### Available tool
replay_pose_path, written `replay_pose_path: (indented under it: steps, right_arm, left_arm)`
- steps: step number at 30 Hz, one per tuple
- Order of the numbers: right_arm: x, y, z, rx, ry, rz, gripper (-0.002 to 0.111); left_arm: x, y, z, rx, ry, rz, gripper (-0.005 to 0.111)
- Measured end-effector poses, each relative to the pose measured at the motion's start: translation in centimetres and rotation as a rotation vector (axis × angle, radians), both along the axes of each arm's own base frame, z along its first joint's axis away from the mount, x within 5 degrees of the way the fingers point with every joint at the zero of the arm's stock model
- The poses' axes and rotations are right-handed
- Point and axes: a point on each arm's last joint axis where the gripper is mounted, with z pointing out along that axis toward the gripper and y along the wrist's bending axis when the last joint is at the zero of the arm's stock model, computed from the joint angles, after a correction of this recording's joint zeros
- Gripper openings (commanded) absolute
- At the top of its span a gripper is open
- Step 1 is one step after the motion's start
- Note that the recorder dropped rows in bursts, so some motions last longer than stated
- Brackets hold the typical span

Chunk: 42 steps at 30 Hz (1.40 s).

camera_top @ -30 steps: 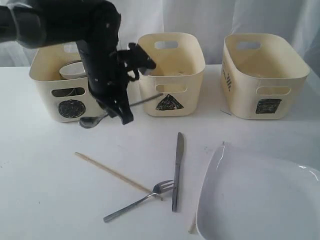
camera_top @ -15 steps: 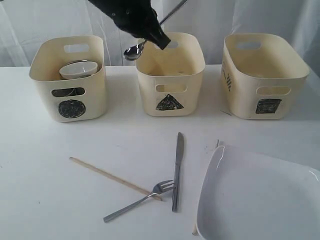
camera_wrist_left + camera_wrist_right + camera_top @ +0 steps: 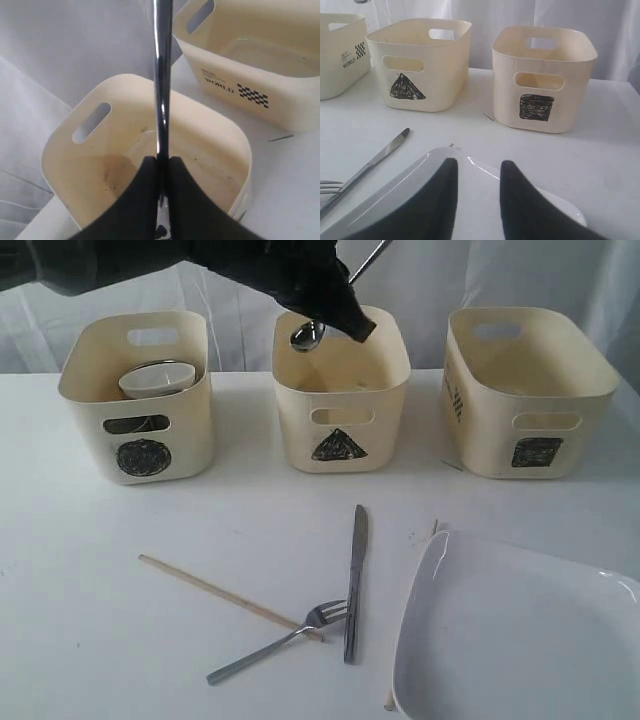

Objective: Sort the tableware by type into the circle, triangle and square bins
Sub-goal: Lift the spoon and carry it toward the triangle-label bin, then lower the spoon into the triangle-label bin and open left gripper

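My left gripper (image 3: pixel 350 320) hangs over the triangle bin (image 3: pixel 340 445), shut on the steel spoon (image 3: pixel 306 335), whose bowl dips just above the bin's rim. In the left wrist view the spoon handle (image 3: pixel 162 75) runs out from between the closed fingers, above the triangle bin (image 3: pixel 100 165). The circle bin (image 3: pixel 140 455) holds a small white bowl (image 3: pixel 158 378). The square bin (image 3: pixel 538 450) stands to the right. Knife (image 3: pixel 354 580), fork (image 3: pixel 280 643) and a chopstick (image 3: pixel 225 592) lie on the table. My right gripper (image 3: pixel 479 162) is open above the white plate (image 3: pixel 405 185).
The large plate (image 3: pixel 520 640) fills the front right corner, with a second chopstick (image 3: pixel 387 695) poking out from under its left edge. White curtains hang behind the bins. The square bin (image 3: pixel 260 60) carries a "WORLD" label on its side.
The left arm has lifted the spoon from in front of the circle bin and carried it right, over the triangle bin. The right gripper has not moved.
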Motion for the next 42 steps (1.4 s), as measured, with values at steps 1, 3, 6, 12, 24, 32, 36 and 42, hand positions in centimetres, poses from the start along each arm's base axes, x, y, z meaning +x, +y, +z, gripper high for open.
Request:
replay_pose_path:
  steps: [1,3,6,12,24,32,36,42]
  right_arm:
    - [0.0,0.0,0.0,0.000,0.000,0.000,0.029]
    - [0.0,0.0,0.0,0.000,0.000,0.000,0.029]
    - [0.0,0.0,0.0,0.000,0.000,0.000,0.029]
    - [0.0,0.0,0.0,0.000,0.000,0.000,0.029]
    - [0.0,0.0,0.0,0.000,0.000,0.000,0.029]
    - [0.0,0.0,0.0,0.000,0.000,0.000,0.029]
    - [0.0,0.0,0.0,0.000,0.000,0.000,0.029]
    - [0.0,0.0,0.0,0.000,0.000,0.000,0.029]
  left_arm:
    - [-0.1,0.0,-0.1,-0.007,0.022,0.000,0.000]
    - [-0.3,0.0,-0.4,-0.006,0.070,0.000,0.000]
    - [-1.3,-0.7,-1.0,0.034,0.133,-0.022,0.000]
    - [-3.6,-2.7,-0.2,0.033,0.115,-0.098,0.000]
    - [-2.0,-5.1,-2.7,-0.047,0.036,-0.108,0.000]
    - [-1.1,-5.6,-3.8,-0.078,0.003,-0.101,0.000]
    - [-0.4,-5.3,-4.5,-0.075,0.007,-0.086,0.000]
    - [0.4,-4.8,-4.3,-0.098,-0.030,-0.069,0.000]
